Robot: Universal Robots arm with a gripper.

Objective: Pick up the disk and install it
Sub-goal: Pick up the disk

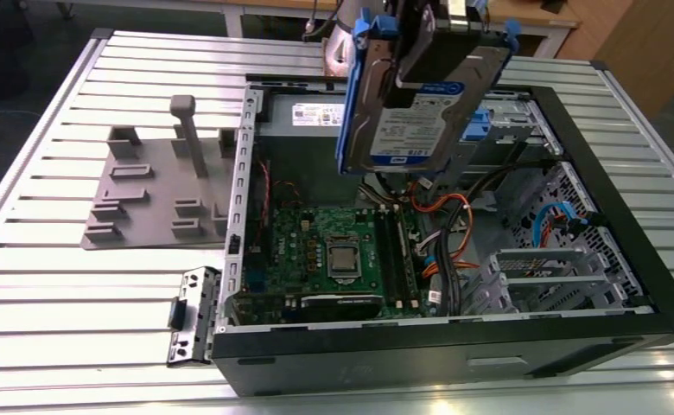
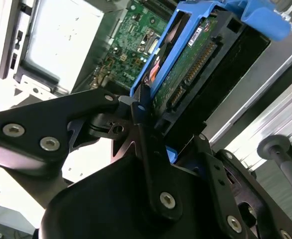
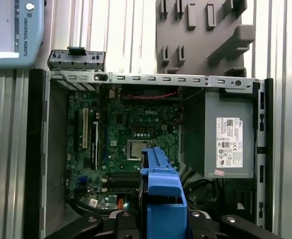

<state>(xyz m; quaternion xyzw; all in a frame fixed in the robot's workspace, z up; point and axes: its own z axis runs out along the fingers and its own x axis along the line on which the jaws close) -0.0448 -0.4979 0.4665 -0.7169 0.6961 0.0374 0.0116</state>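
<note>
My gripper [image 2: 172, 130] clamped on disk [image 1: 412, 112], gripping its flat faces. Disk hangs nearly upright above open computer case [image 1: 600, 169], apart from motherboard [image 1: 337, 251], near drive cage [image 1: 492, 121]. Pick-up done; install in hand, disk not seated. My judgement: rails must line up square with cage.

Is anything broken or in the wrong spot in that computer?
Nothing looks broken. The disk hangs tilted in the gripper above the open computer case, not in a bay. A small metal bracket sticks out beside the case's corner, on the exterior view's left.
</note>
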